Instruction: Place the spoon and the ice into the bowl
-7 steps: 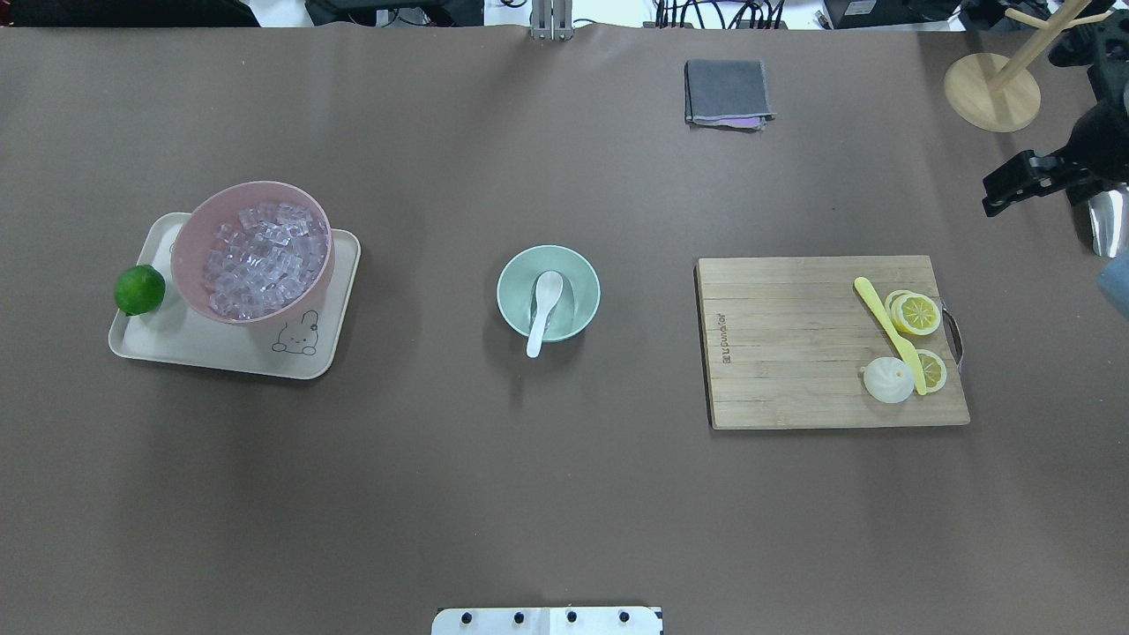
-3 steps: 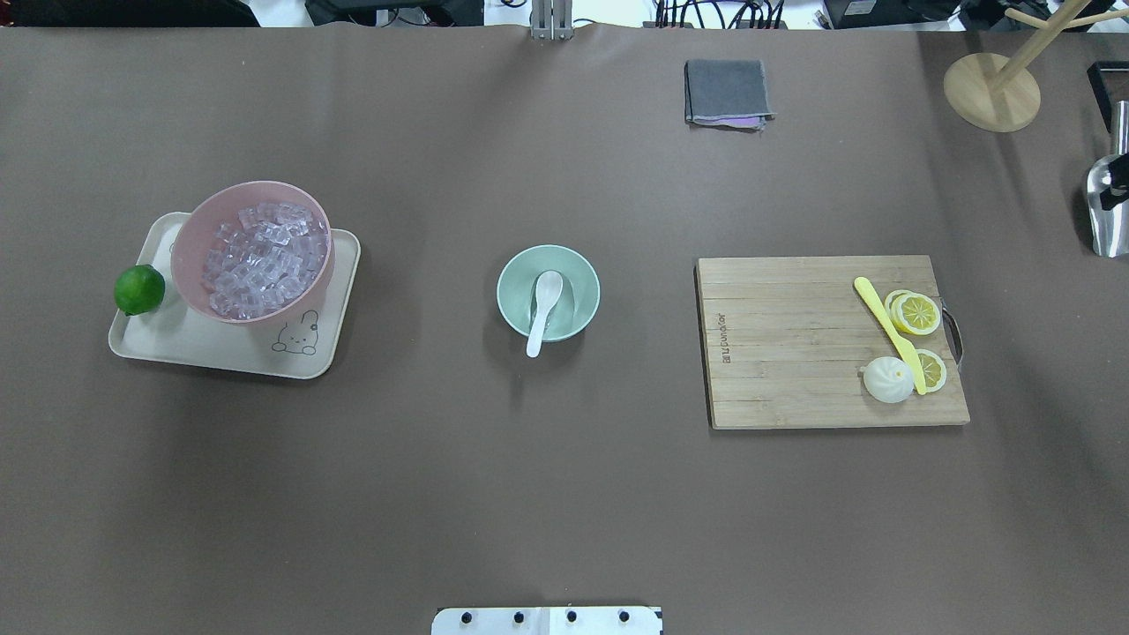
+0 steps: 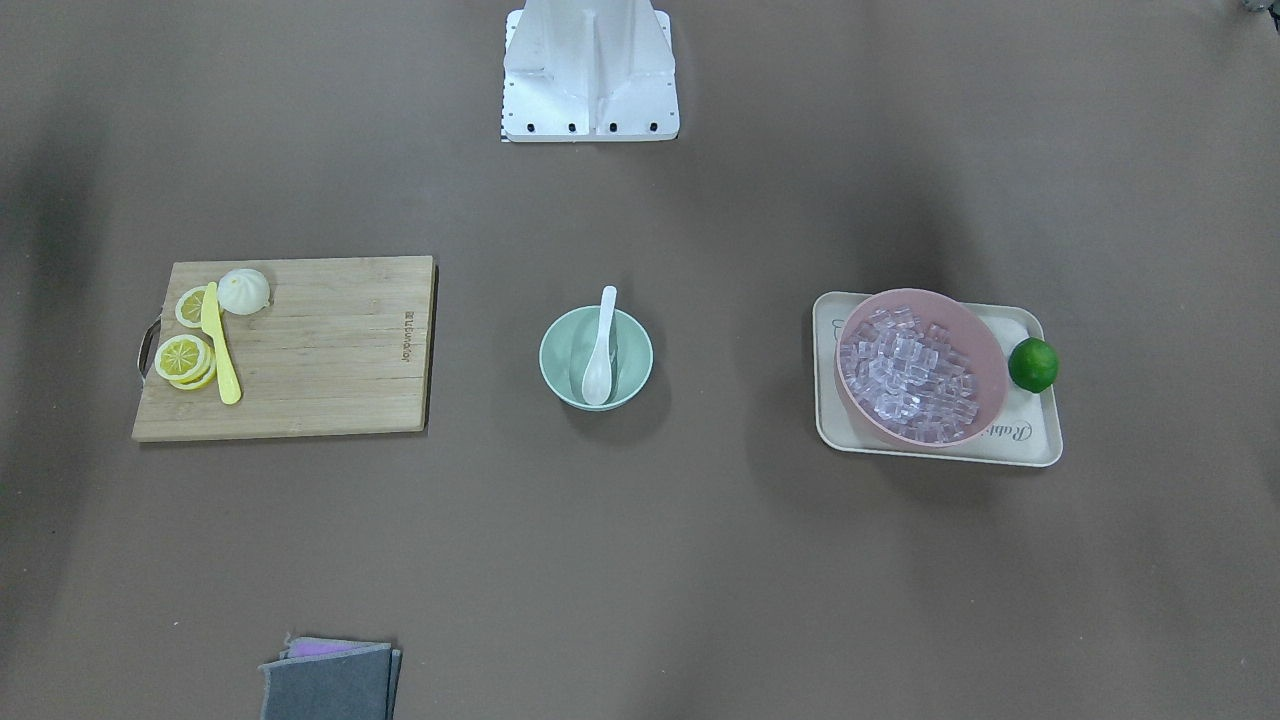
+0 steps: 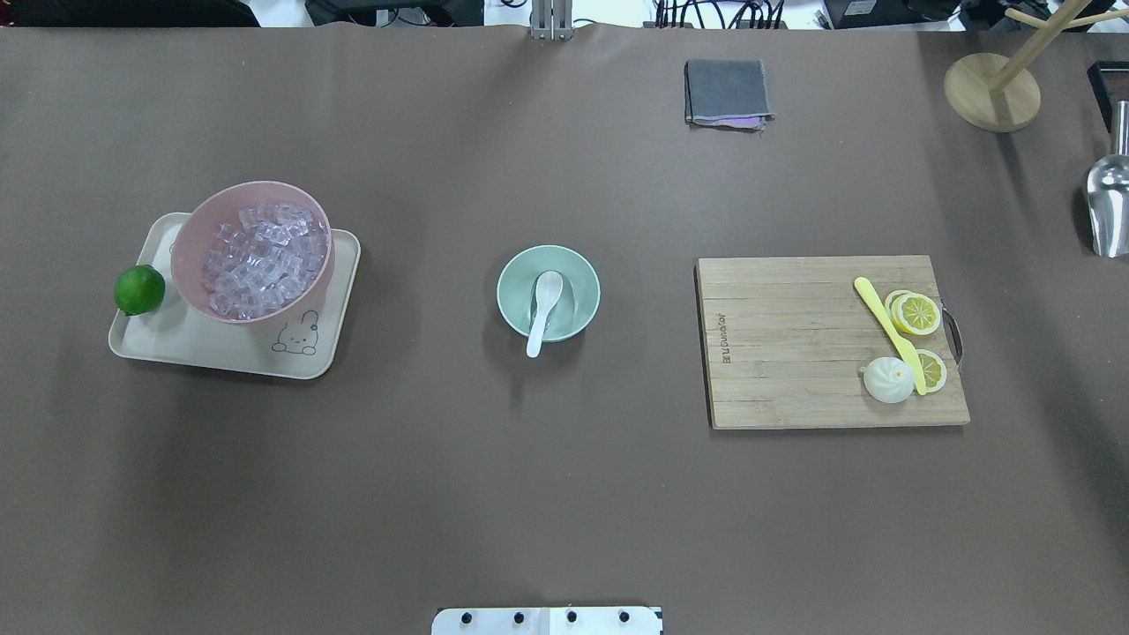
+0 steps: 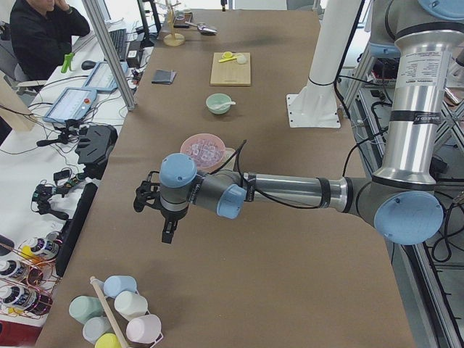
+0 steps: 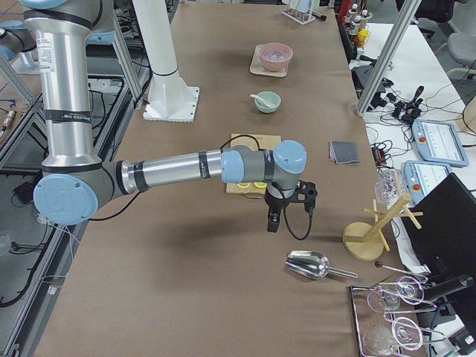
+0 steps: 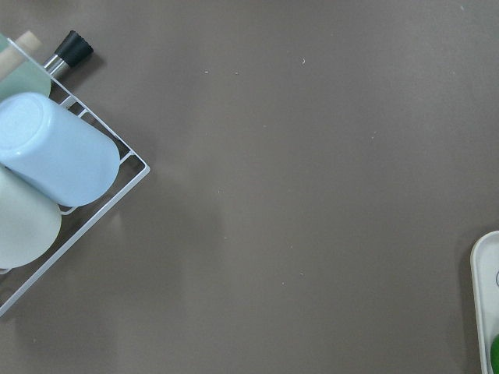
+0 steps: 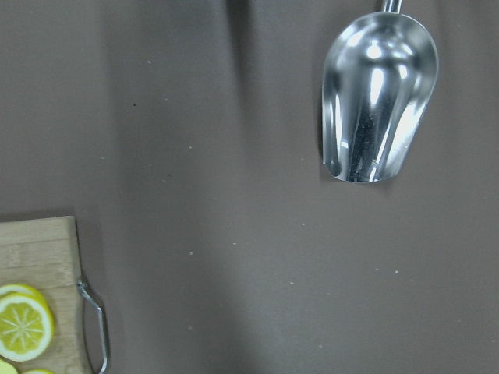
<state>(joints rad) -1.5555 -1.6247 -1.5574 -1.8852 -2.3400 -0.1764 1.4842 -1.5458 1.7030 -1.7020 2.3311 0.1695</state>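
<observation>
The white spoon (image 4: 542, 310) lies in the mint-green bowl (image 4: 508, 280) at the table's middle, scoop inside and handle over the near rim; it also shows in the front view (image 3: 600, 350). The bowl (image 3: 553, 350) holds no ice. The ice (image 4: 261, 259) fills the pink bowl (image 4: 188, 240) on the left. My left gripper (image 5: 166, 233) hangs over bare table beyond the pink bowl, seen only in the left side view. My right gripper (image 6: 272, 222) hangs between the cutting board and the metal scoop (image 6: 309, 264). Both are open.
The pink bowl stands on a beige tray (image 4: 176, 348) with a lime (image 4: 139, 289). A cutting board (image 4: 785, 353) holds a yellow knife (image 4: 886, 331), lemon slices and a bun. A metal scoop (image 4: 1107, 207), wooden stand (image 4: 990, 93) and grey cloth (image 4: 726, 91) lie far right. A cup rack (image 7: 54, 156) is near the left arm.
The right arm, at the overhead view's right edge one second ago, has left that view. The metal scoop now lies uncovered there. Spoon, bowl and ice have not moved.
</observation>
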